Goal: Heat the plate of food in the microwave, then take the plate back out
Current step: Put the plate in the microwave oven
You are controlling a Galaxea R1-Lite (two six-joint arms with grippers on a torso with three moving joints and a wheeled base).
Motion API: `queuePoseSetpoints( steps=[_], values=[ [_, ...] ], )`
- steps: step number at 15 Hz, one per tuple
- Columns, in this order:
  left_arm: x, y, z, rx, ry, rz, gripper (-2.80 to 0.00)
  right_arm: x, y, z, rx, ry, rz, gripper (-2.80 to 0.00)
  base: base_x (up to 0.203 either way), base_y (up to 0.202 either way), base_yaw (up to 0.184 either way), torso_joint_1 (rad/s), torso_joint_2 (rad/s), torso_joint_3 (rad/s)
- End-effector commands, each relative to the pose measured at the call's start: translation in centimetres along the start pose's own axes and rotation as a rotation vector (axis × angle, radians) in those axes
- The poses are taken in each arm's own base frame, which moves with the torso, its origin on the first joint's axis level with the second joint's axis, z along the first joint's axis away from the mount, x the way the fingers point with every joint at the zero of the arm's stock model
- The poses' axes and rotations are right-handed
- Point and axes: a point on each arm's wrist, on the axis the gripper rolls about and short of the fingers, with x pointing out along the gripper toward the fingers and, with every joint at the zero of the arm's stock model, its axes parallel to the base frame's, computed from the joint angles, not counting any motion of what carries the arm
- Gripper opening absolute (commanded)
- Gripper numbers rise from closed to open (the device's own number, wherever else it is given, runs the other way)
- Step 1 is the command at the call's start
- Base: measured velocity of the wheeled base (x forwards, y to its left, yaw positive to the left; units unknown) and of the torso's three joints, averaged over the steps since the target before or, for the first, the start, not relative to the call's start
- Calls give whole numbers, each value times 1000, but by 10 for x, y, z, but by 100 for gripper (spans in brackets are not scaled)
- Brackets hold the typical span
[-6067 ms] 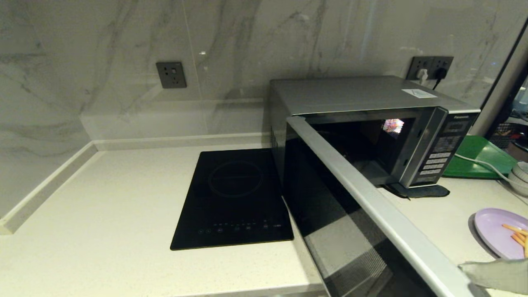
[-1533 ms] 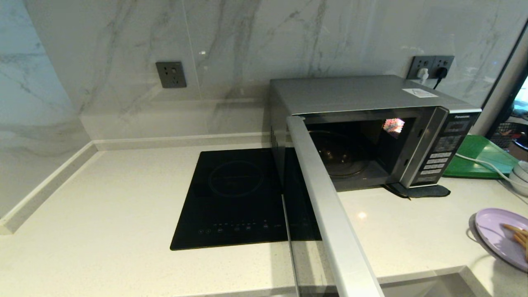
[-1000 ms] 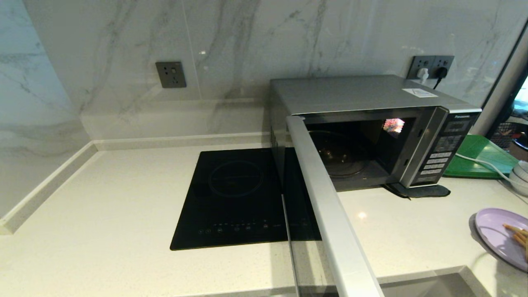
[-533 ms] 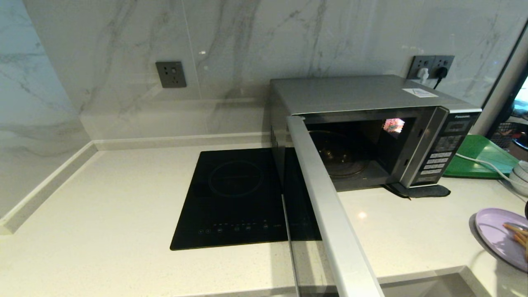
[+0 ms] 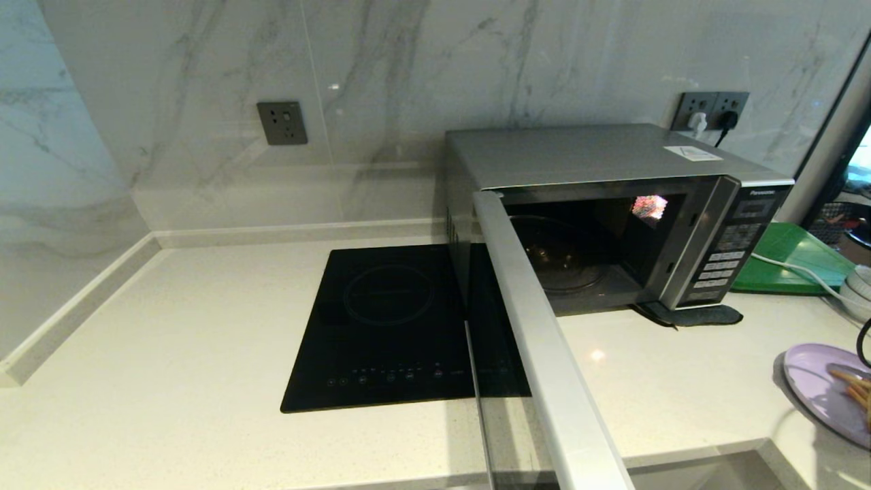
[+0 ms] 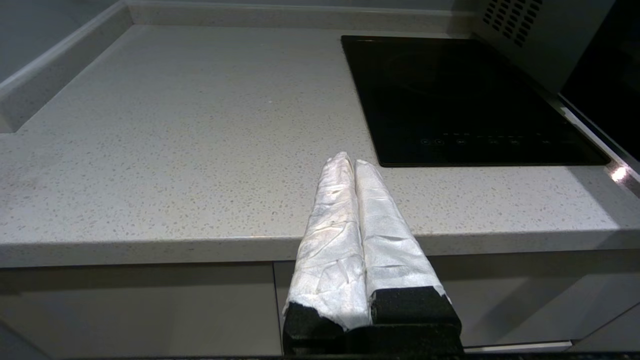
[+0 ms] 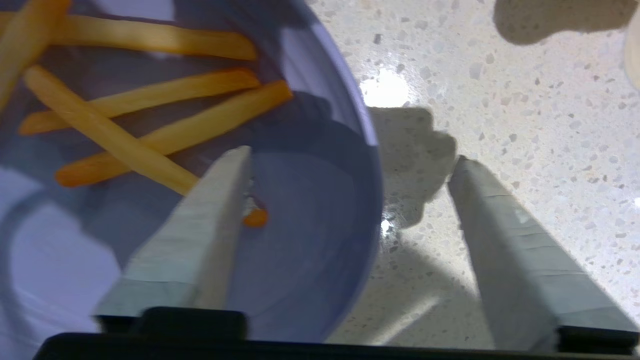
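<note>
The silver microwave (image 5: 585,156) stands at the back right with its door (image 5: 544,354) swung wide towards me and its cavity holding only the glass turntable (image 5: 565,262). The lilac plate of food (image 5: 820,388) lies on the counter at the far right edge. In the right wrist view my right gripper (image 7: 352,155) is open just above the plate (image 7: 310,210), straddling its rim: one finger over the plate by the fries (image 7: 150,100), the other over bare counter. My left gripper (image 6: 348,161) is shut on nothing, well above the counter's front edge.
A black induction hob (image 5: 388,327) lies left of the microwave. A green tray (image 5: 789,262), a white cable and stacked pale bowls (image 5: 859,289) sit at the far right. The open door juts out past the counter's front.
Six seconds ago the door was only partly open with my right gripper at its end; now it is fully open. In the last second a dark cable has come into view above the plate.
</note>
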Motion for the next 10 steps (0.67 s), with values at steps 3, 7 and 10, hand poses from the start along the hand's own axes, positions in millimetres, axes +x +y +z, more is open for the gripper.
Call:
queuePoseSetpoints(
  steps=[3,7,10],
  values=[
    [0,0,0,-1,0,1,-280,1,0,-1,-1,8,-8,-280,0,0,0,0,0,0],
    [0,0,0,-1,0,1,-280,3,0,-2,-1,13,-12,-280,0,0,0,0,0,0],
    [0,0,0,-1,0,1,-280,3,0,-2,2,13,-12,-280,0,0,0,0,0,0]
  ],
)
